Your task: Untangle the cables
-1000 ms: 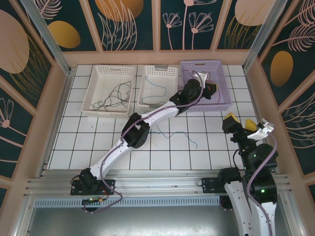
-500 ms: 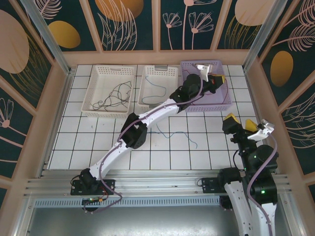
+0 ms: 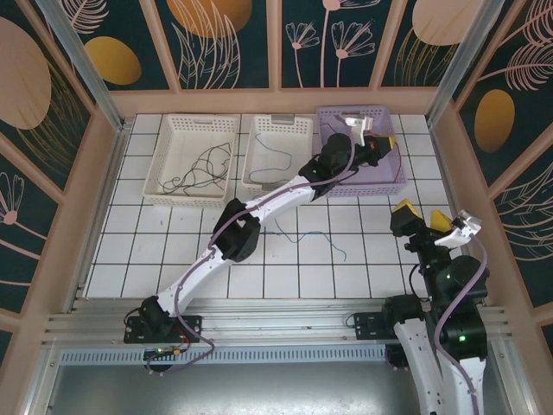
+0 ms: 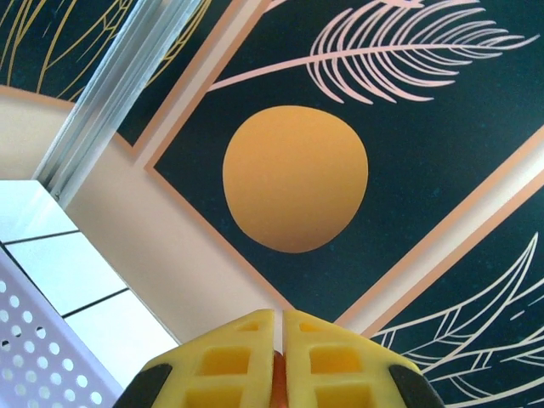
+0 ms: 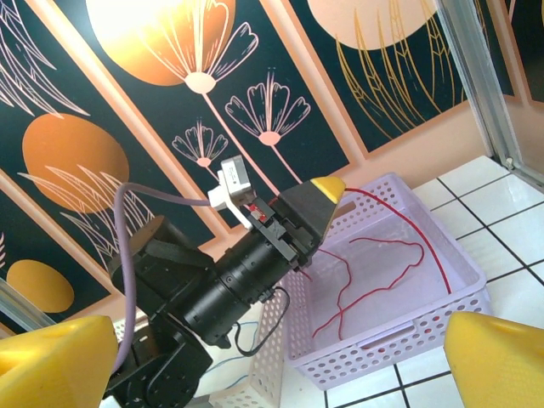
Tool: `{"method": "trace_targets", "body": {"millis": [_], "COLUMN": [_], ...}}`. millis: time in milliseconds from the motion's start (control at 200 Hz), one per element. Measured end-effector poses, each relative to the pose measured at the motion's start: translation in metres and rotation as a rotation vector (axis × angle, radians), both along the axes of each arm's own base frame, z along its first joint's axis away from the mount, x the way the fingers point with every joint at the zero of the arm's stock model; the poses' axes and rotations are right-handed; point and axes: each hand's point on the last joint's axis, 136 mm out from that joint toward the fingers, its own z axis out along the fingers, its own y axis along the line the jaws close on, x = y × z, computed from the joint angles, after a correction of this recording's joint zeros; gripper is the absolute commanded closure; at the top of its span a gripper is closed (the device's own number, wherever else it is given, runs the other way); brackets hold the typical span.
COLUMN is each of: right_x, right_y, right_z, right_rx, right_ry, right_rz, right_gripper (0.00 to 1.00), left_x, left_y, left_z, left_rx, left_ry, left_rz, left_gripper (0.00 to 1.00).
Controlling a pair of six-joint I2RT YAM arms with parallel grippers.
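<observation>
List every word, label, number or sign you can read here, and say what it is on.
None is readable.
Wall panels: painted plants and discs only, no lettering.
Lilac basket, left white basket, middle white basket: no labels.
Circuit board by the left arm's base: too small to read.
Left gripper, shut on the red cable: yellow fingers unmarked.

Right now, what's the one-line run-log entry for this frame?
left fingers: shut on red cable, above lilac basket | right fingers: open, holding nothing | blue cable: loose on table
</observation>
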Motion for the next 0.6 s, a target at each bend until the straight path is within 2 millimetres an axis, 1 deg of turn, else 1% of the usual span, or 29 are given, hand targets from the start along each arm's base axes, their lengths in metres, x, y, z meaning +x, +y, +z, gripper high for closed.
{"method": "trace_targets", "body": {"millis": [245,405,455,505,601], "right_x": [0.0,0.0,0.0,0.0,0.0], "right_y": [0.0,0.0,0.0,0.0,0.0], "right_z": [0.0,0.0,0.0,0.0,0.0], "right_rx": [0.0,0.0,0.0,0.0,0.0], "right_ry": [0.0,0.0,0.0,0.0,0.0], "right_rz": [0.002,0.002,0.002,0.002,0.002], "right_gripper": [0.01,0.01,0.01,0.01,0.01], "left_x": [0.016,0.023,0.024,0.024,0.025], "left_y": [0.006,0.01,0.011,0.011,0.012], "left_z": [-0.041,-0.058,-0.062,-0.066,-0.072], "left_rx": [0.04,0.065,0.072,0.078,0.091], "left_ry": [0.07,0.093,0.098,0.103,0.115], "left_rz": [0.037,0.065,0.07,0.073,0.08], "left_gripper": [1.0,1.0,0.91,0.79,0.65]}}
